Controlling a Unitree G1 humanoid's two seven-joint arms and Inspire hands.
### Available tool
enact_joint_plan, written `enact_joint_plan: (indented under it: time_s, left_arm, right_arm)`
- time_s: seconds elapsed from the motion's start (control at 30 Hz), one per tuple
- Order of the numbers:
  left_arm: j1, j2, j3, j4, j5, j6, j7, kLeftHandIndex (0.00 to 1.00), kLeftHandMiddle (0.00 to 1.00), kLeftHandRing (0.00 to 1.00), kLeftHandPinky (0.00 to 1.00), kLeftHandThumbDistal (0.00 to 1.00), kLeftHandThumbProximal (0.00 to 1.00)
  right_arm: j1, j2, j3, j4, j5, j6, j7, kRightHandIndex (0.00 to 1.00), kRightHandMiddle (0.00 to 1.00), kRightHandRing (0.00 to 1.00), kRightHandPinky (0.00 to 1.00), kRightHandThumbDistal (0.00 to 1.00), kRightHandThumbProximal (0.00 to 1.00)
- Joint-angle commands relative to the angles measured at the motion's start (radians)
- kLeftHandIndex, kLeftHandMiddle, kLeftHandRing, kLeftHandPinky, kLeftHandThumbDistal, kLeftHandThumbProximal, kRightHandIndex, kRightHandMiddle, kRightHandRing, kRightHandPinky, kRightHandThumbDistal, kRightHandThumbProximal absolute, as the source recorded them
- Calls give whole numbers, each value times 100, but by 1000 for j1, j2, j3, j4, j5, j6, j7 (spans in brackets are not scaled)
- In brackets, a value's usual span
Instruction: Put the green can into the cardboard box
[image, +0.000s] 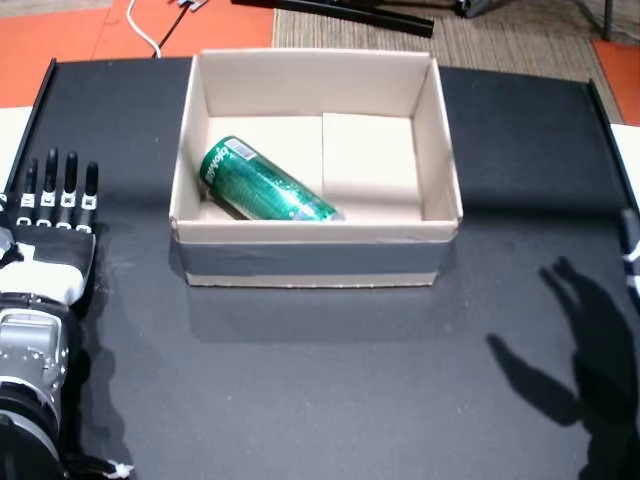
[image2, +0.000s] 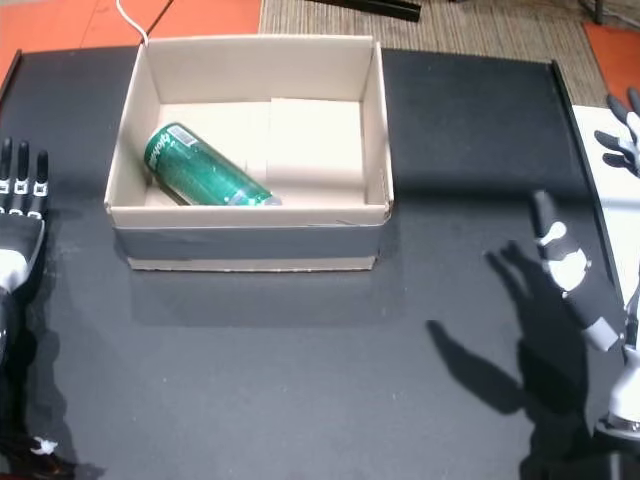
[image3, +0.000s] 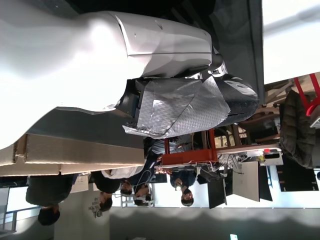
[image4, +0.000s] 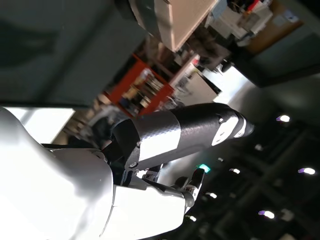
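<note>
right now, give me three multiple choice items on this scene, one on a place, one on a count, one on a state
1. Where is the can?
A. on the mat in front of the box
B. inside the box, in its left part
C. in the right hand

2. How many cans show in both head views?
A. one
B. two
C. three

3. How is the left hand?
A. shut on the can
B. open, holding nothing
C. a fist inside the box

Answers:
1 B: the can lies on its side inside the box, toward its left wall.
2 A: only one green can shows in both head views.
3 B: the left hand is just above the mat left of the box, fingers straight, nothing in it. The right hand is open too.
</note>
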Motion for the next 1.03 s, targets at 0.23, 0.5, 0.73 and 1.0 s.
enact_joint_plan:
  time_s: [0.23, 0.5, 0.73, 1.0]
  left_arm:
    - [5, 6, -1, 6, 4, -4, 17, 72, 75, 83, 98, 0, 100]
    - [3, 6, -1, 5, 4, -8, 29, 80, 81, 88, 99, 0, 100]
    - [8, 8, 2, 6, -1, 2, 13, 80, 81, 88, 100, 0, 100]
    - [8, 6, 6, 5, -6, 3, 8, 82, 81, 88, 100, 0, 100]
  right_arm:
    - [-9, 6, -18, 58, 108, -51, 115, 58, 70, 84, 92, 69, 77]
    - [1, 4, -23, 51, 103, -45, 120, 59, 70, 84, 92, 70, 76]
    - [0, 7, -25, 55, 115, -51, 138, 59, 70, 84, 92, 72, 76]
    - [-3, -1, -24, 52, 102, -50, 134, 58, 69, 83, 92, 66, 76]
